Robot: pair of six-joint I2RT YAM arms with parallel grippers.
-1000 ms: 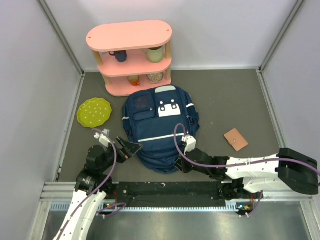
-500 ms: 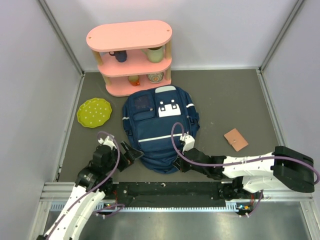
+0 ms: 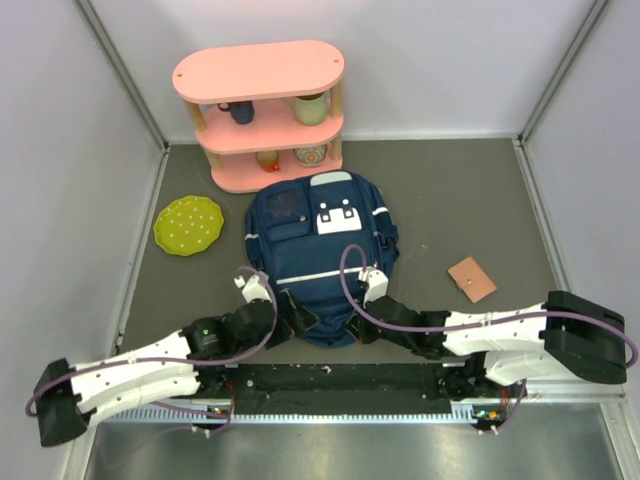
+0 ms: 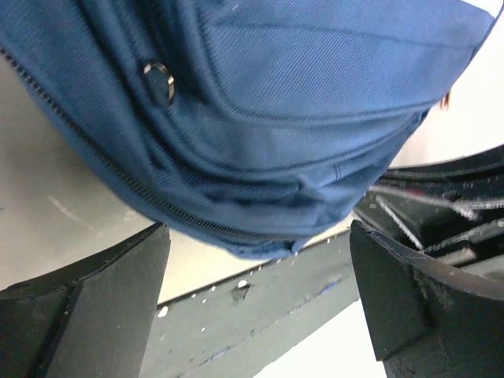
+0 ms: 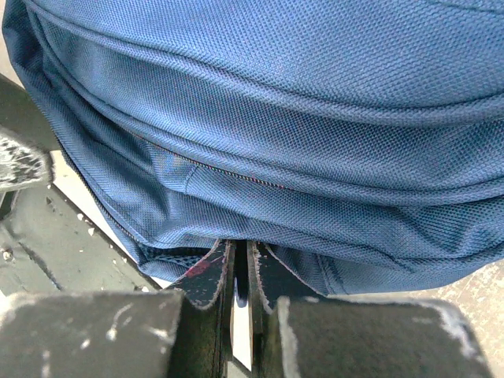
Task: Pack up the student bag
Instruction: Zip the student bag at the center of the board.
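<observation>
**Both grippers at the near edge of the bag**

Near edge: a black rail (image 3: 330,378) runs across the front of the grey table (image 3: 450,200). Both arms lie low and reach inward from either side.

Left gripper (image 3: 300,318): at the bag's near-left corner. In the wrist view its fingers (image 4: 94,307) are spread wide and hold nothing. The bag's rounded lower edge fills the space above them, with a zipper line (image 4: 118,173) and a small metal stud (image 4: 160,79) in view. I cannot tell whether either finger touches the fabric.

Right gripper (image 3: 362,330): at the near edge of the bag, right of centre. In the wrist view its fingers (image 5: 209,279) are drawn almost together, with only a thin slit between them. The tips are tucked up against the bag's bottom seam. I cannot tell whether a fold or tab of fabric is pinched there.

Bag (image 3: 318,250): navy, lying flat mid-table, front face up. A white stripe (image 3: 320,273) crosses it towards the near end, and a white patch (image 3: 338,215) sits towards the far end. Its near edge lies close to the rail and its far end just in front of the shelf.

Right of the bag and apart from it: a small flat tan case (image 3: 471,278).

Left of the bag, near its far half: a green plate (image 3: 188,224) with pale dots.

Far side: a pink two-tier shelf (image 3: 258,72) stands by the back wall. On the upper tier are a dark mug (image 3: 238,112) and a pale green cup (image 3: 310,108). On the lower tier are a small orange item (image 3: 267,158), too small to identify, and a patterned bowl (image 3: 310,154).
</observation>
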